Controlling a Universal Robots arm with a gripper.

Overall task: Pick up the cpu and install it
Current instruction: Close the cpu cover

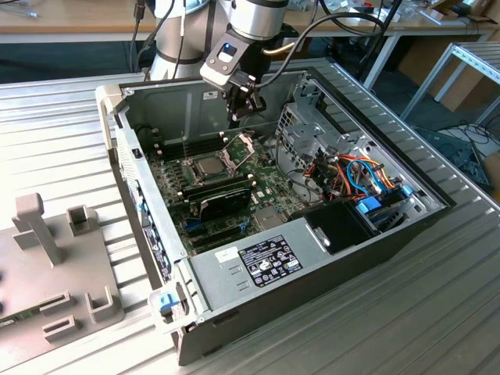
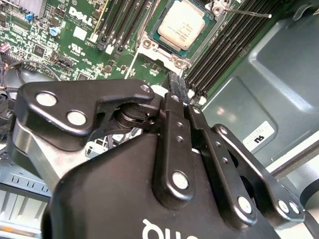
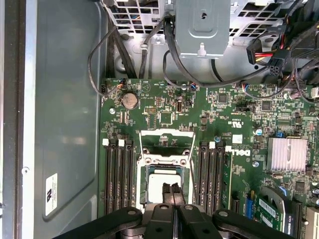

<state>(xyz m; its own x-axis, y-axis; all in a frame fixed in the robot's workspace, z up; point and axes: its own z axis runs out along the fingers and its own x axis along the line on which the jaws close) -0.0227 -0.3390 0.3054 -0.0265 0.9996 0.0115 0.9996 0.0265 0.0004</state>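
Gripper (image 1: pixel 237 117), clenched on nothing, hovers above the far end of the open computer case (image 1: pixel 258 301). On the motherboard (image 3: pixel 164 107) below it, the socket (image 2: pixel 158 50) stands with its hinged metal frame (image 3: pixel 167 159) raised; the cpu (image 2: pixel 182 25) lies flat inside, apart from the gripper. We judge the cpu light, thin, stiff, smooth-topped and fragile underneath, best taken by two opposite edges, never squeezed across its faces.

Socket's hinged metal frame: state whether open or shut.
Open: the hinged metal frame is swung back, leaving the flat silver-grey square cpu uncovered.
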